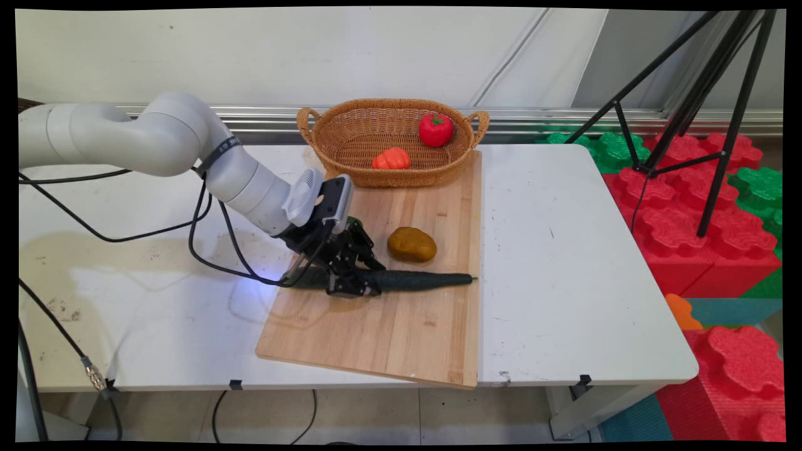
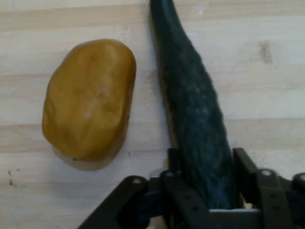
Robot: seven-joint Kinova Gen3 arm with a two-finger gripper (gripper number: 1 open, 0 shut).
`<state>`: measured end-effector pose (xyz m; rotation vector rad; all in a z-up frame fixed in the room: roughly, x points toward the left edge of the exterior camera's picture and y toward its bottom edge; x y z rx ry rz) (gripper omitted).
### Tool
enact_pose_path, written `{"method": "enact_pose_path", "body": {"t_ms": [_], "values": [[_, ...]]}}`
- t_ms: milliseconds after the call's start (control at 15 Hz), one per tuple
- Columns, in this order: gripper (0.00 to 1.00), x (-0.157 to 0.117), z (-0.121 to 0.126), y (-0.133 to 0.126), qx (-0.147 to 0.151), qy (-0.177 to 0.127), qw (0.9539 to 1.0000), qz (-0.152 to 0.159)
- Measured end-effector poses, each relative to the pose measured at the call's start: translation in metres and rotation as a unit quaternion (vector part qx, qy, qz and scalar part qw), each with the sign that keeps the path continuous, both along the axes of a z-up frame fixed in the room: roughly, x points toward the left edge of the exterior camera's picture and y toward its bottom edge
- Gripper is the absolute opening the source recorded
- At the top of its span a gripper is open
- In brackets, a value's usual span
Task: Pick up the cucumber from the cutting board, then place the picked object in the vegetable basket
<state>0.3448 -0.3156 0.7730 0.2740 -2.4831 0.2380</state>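
A wooden cutting board (image 1: 401,326) lies at the frame's centre on a white table (image 1: 564,263). On it, mid-frame, a brown potato (image 1: 411,244) sits just above a long dark green cucumber (image 1: 420,280). At the board's upper end stands a wicker basket (image 1: 351,134) holding a red bell pepper (image 1: 435,129) and an orange pepper (image 1: 391,159). A black tripod (image 1: 695,94) stands upper right, over red and green foam blocks (image 1: 683,207).

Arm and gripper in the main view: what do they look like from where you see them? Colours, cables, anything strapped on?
The arm is smooth white, built of rounded tube-like links, with a dark band around it. Black cables hang from it in loops. A silver-edged module sits at the wrist. The gripper is black, a jointed linkage with round pins and two fingers.
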Motion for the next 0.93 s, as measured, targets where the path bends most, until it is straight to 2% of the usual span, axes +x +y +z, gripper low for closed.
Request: {"method": "enact_pose_path", "body": {"t_ms": [400, 933], "values": [[0.00, 0.001, 0.004, 0.001, 0.000, 0.006, 1.0000, 0.005], [0.00, 0.020, 0.034, 0.009, 0.010, 0.029, 0.9993, 0.022]]}}
